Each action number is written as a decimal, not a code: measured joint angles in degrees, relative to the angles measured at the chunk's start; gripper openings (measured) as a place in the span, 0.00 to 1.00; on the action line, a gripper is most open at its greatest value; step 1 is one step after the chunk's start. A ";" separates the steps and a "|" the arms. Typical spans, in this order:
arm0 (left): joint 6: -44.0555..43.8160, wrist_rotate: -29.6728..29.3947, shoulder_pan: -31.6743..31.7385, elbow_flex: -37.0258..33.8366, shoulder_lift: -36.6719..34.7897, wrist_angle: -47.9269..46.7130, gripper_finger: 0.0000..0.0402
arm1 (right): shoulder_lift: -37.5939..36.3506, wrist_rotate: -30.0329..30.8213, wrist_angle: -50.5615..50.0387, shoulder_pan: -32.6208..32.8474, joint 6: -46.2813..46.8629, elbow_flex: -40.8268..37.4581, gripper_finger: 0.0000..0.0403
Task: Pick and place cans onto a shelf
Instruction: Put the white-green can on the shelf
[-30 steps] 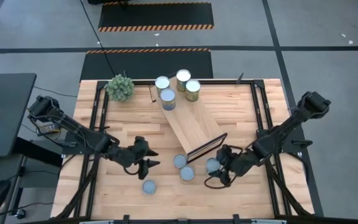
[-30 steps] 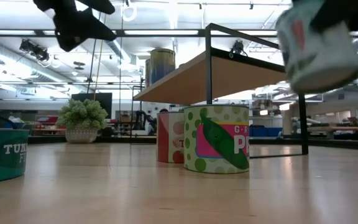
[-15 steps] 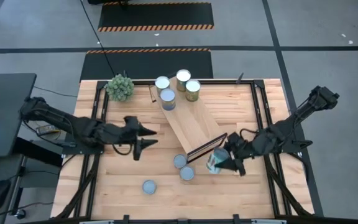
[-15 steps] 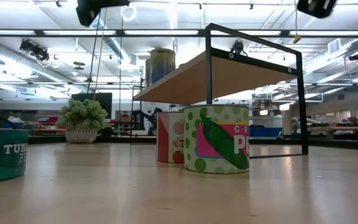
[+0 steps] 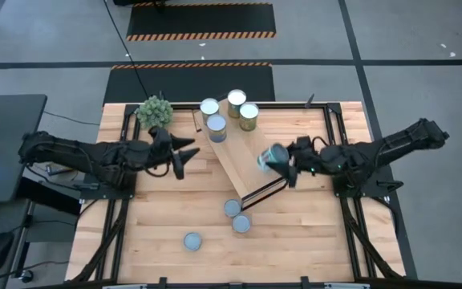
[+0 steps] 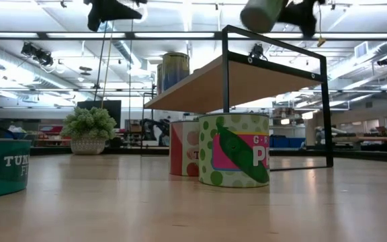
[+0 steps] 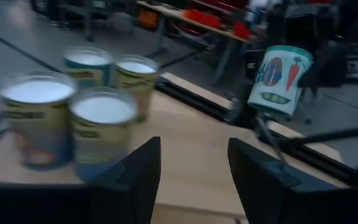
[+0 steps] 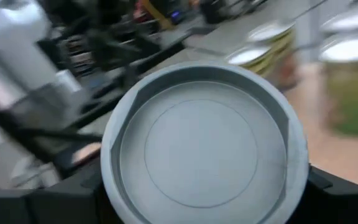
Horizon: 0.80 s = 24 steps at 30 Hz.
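Above the shelf [image 5: 247, 164] right end: right gripper [image 5: 283, 163] clamps a can [image 5: 273, 158] between its jaws, lifted | left gripper [image 5: 184, 154] empty, jaws parted, left of shelf near four cans [image 5: 228, 111]

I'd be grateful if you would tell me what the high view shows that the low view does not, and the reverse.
Only the high view shows four cans standing on the shelf top, and the lids of three cans on the table.

Only the low view shows side labels: a pea-print can, a red-and-white can behind it, and a teal can.

Both show the right gripper carrying a can above the shelf, the left gripper empty, and the plant.
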 joint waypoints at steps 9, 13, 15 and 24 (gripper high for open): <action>0.21 -0.40 6.97 0.00 0.00 0.06 0.48 | 1.28 -7.94 0.01 -14.66 -9.55 0.04 0.72; 0.62 0.37 8.11 -0.02 0.00 0.44 0.48 | 1.71 -10.78 -0.03 -18.78 -9.74 0.04 0.72; 1.30 0.49 8.46 -0.02 0.02 0.28 0.48 | 1.88 -10.85 -1.03 -20.13 -10.18 0.04 0.72; 1.51 0.50 10.42 -0.02 0.08 -0.35 0.48 | 8.78 -10.80 -14.94 -24.83 -13.26 9.41 0.72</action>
